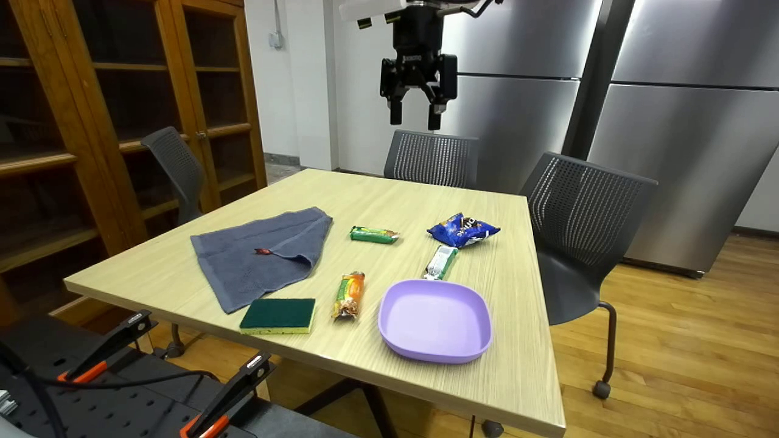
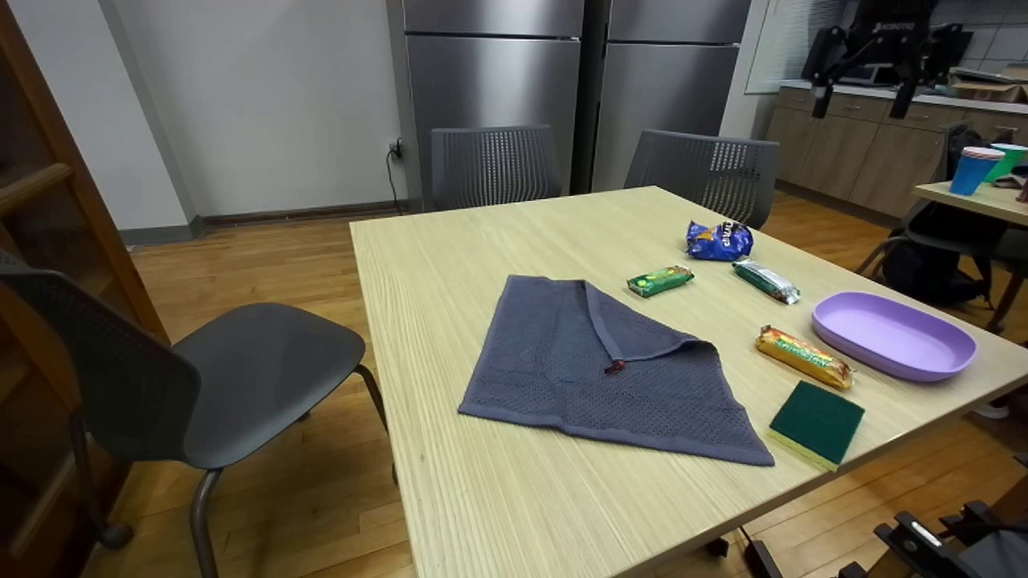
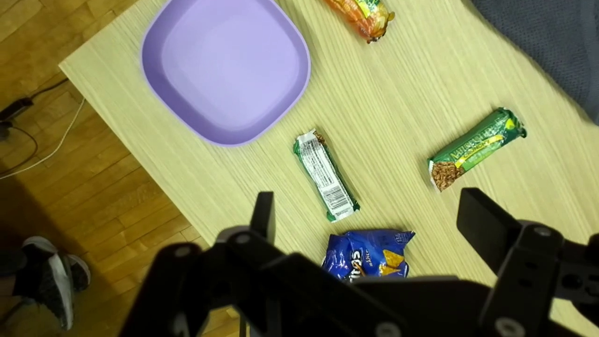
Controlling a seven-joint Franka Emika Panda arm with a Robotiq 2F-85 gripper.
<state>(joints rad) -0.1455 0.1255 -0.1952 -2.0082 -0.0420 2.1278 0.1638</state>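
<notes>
High above the table, my gripper [image 1: 415, 115] hangs open with nothing between its fingers, seen in both exterior views. In the wrist view its jaws stand wide apart over a blue chip bag [image 3: 369, 252], which the gripper body partly covers. Just beyond that bag lies a green-and-white bar [image 3: 325, 175] with its barcode side up. A green granola bar [image 3: 475, 150] rests off to the right. Toward the top left is a purple plate [image 3: 229, 65] holding nothing. An orange-wrapped bar [image 1: 349, 295] lies between the plate and a green-and-yellow sponge [image 1: 278, 315].
A grey-blue towel [image 2: 594, 369] with one corner folded over lies on the light wooden table [image 2: 450, 265]. Dark chairs [image 1: 572, 243] stand around the edges. Black clamps [image 1: 228, 395] with orange grips sit near the front edge, below the tabletop.
</notes>
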